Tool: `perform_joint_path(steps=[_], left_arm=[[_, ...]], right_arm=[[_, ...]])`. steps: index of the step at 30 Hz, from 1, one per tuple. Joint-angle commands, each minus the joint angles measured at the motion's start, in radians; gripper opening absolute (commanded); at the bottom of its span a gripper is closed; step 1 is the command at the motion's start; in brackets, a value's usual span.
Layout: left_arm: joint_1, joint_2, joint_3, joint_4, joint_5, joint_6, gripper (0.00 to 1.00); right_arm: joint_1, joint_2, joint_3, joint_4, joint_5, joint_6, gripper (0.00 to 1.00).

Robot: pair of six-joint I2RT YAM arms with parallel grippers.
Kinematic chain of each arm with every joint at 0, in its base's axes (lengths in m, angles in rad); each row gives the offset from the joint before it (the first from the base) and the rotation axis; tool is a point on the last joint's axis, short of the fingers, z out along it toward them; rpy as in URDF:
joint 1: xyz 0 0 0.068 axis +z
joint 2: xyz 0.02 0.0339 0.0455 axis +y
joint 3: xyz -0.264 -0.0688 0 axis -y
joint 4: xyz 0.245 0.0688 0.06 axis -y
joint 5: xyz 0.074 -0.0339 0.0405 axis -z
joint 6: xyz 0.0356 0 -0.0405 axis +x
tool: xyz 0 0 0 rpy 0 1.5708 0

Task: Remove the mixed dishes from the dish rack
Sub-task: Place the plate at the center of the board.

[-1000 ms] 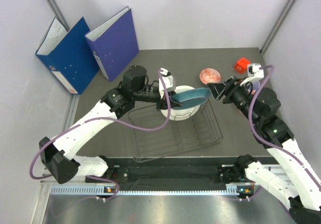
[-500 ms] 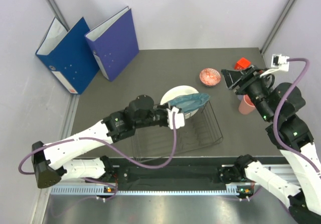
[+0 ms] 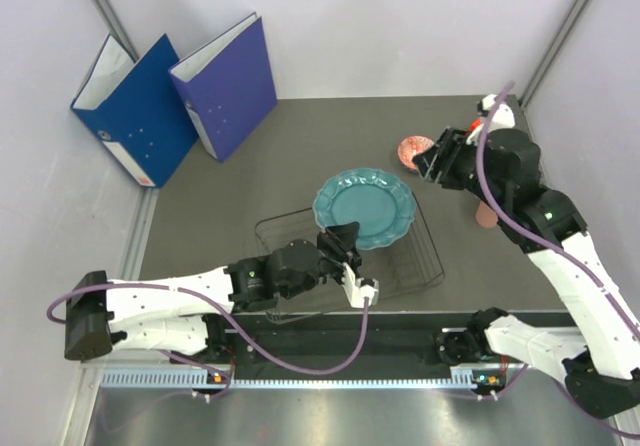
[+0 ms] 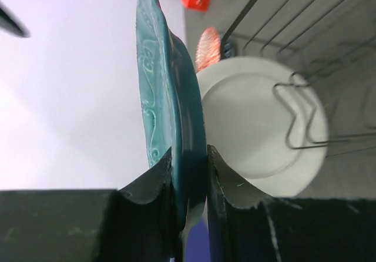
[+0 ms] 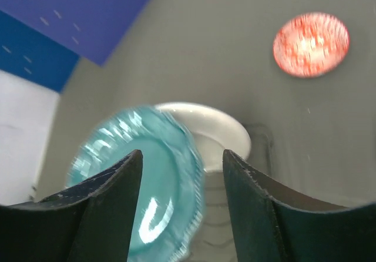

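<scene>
The left claw (image 4: 189,156) is clenched on the lower rim of the teal plate (image 4: 167,86), one finger on each face. It holds the plate in the air above the far part of the rack (image 3: 420,271). Just beside it the white plate (image 4: 258,121) stands in the rack wires; I cannot tell if the two touch.

The right claw (image 5: 182,156) is released and grasps nothing; it hangs near the small bowl (image 3: 418,151).

I judge the step in hand is taking the teal plate out. The next move calls for carrying it past the rack edge and laying it flat on the surface (image 3: 250,176).

The widest open room seems left of the rack, before the binders (image 3: 150,106). The right side is crowded by the bowl and the right arm.
</scene>
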Motion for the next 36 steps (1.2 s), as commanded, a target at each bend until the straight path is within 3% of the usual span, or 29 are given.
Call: perform_joint_path(steps=[1, 11, 21, 24, 28, 31, 34, 36], left_arm=[[-0.006, -0.022, -0.003, 0.396, -0.148, 0.193, 0.00], [-0.012, -0.016, -0.006, 0.449, -0.133, 0.210, 0.00], [-0.023, -0.017, -0.015, 0.466, -0.130, 0.195, 0.00], [-0.024, -0.017, -0.015, 0.470, -0.127, 0.190, 0.00], [-0.024, -0.019, -0.015, 0.472, -0.124, 0.190, 0.00], [-0.027, -0.024, -0.018, 0.469, -0.124, 0.190, 0.00], [-0.027, -0.027, -0.021, 0.463, -0.127, 0.190, 0.00], [-0.027, -0.033, -0.024, 0.459, -0.129, 0.190, 0.00]], right_arm=[[0.010, 0.036, 0.031, -0.108, -0.061, -0.076, 0.60], [0.010, 0.055, -0.022, -0.090, -0.113, -0.099, 0.62], [0.010, 0.098, -0.116, 0.134, -0.400, 0.016, 0.58], [0.007, 0.093, -0.176, 0.232, -0.466, 0.065, 0.48], [0.000, 0.047, -0.277, 0.415, -0.532, 0.128, 0.21], [-0.002, 0.012, -0.317, 0.482, -0.544, 0.160, 0.17], [-0.006, -0.006, -0.323, 0.481, -0.529, 0.171, 0.22], [-0.014, -0.011, -0.328, 0.479, -0.530, 0.172, 0.15]])
